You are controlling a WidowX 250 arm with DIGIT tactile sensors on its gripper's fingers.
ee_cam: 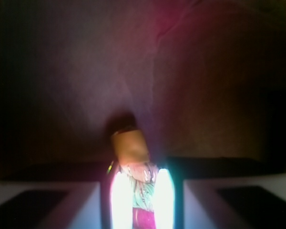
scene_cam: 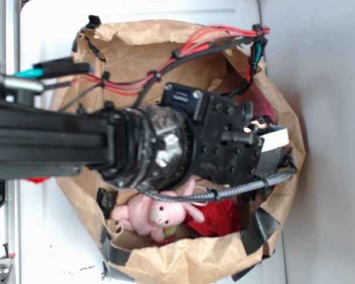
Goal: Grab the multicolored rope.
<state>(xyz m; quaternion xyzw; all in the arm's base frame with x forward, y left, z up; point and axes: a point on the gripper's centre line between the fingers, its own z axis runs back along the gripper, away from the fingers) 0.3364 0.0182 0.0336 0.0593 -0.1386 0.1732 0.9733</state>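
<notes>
White surface (scene_cam: 41, 236) under a crumpled brown paper bag (scene_cam: 183, 260), mouth open toward the exterior camera, black tape patches on its rim. Black arm (scene_cam: 47, 145) comes in from the left and covers most of the opening; red and black cables (scene_cam: 207, 41) run over the bag's top edge. Hand (scene_cam: 266, 148) sits at the right side of the bag interior, mostly hidden by the wrist housing, so opening can't be read from this view. Pink plush bunny (scene_cam: 151, 216) lies at the bag's lower edge, red cloth (scene_cam: 219, 216) touching it on the right. Wrist view: dark, blurred bag wall behind, two overexposed fingers (ee_cam: 164, 200) standing close together at bottom centre with the multicolored rope (ee_cam: 131, 148) pinched between them; a tan end sticks up above the fingertips, pale green and pink strands show lower in the narrow gap. Hand is nearly closed, gripping the rope.
</notes>
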